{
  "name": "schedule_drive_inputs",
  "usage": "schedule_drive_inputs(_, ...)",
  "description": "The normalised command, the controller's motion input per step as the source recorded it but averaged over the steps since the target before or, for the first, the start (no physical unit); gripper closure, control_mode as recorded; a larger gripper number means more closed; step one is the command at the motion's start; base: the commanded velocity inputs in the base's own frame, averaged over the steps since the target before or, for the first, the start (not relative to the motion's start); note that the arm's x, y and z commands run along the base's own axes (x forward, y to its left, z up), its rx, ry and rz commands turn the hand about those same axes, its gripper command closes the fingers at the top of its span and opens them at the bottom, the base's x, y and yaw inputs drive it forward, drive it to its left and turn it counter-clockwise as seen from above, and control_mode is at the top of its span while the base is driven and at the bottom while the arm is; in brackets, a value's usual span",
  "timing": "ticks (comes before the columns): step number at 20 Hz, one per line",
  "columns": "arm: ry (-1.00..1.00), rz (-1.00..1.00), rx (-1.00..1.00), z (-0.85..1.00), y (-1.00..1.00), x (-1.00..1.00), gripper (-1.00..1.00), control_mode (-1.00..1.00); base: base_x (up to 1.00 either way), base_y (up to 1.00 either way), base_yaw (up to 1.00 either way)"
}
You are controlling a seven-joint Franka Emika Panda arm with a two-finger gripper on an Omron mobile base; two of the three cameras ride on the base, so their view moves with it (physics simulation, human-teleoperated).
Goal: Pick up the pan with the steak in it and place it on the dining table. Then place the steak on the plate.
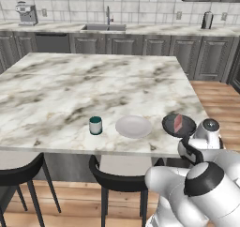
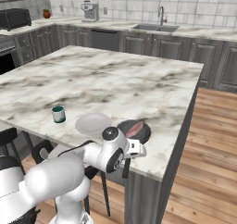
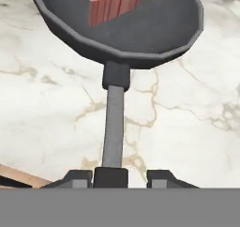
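Note:
The black pan point(image 1: 178, 125) point(image 2: 134, 131) point(image 3: 126, 31) rests on the marble dining table point(image 1: 93, 94) point(image 2: 106, 79) near its front right corner. The pinkish-red steak point(image 1: 178, 123) point(image 2: 134, 128) point(image 3: 117, 3) lies tilted inside it. The pan's long handle point(image 3: 114, 123) runs back toward my gripper point(image 3: 119, 177). The handle's end sits between the two fingertips, with a small gap showing on each side, so the jaws stand slightly open around it. The white plate point(image 1: 133, 126) point(image 2: 92, 123) lies on the table just left of the pan.
A small teal cup point(image 1: 95, 125) point(image 2: 58, 114) stands left of the plate. Black stools point(image 1: 117, 181) sit under the table's front edge. Counters with a sink point(image 1: 104, 27) and a coffee machine point(image 1: 26, 13) line the back wall. Wooden floor lies to the right.

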Motion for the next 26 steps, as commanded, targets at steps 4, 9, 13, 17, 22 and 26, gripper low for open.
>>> schedule_drive_inputs(4, 0.01, -0.04, 0.0, 0.28, 0.0, 0.0, -1.0, -1.0, 0.0, 0.0, 0.0)
schedule_drive_inputs(9, 0.01, -0.05, 0.0, 0.53, 0.0, 0.0, -1.0, -1.0, 0.0, 0.0, 0.0)
schedule_drive_inputs(13, 0.0, -0.04, 0.0, 0.64, 0.0, -0.19, -1.0, -1.0, 0.0, 0.0, 0.0)
schedule_drive_inputs(17, 0.01, -0.07, 0.03, 0.54, -0.07, -0.23, -1.0, -1.0, 0.0, 0.0, 0.0)
schedule_drive_inputs(22, 0.01, -0.09, 0.09, 0.52, -0.08, -0.02, -1.0, -1.0, 0.0, 0.0, 0.0)
schedule_drive_inputs(26, 0.0, -0.07, 0.11, 0.22, 0.0, 0.39, -1.0, -1.0, 0.0, 0.0, 0.0)
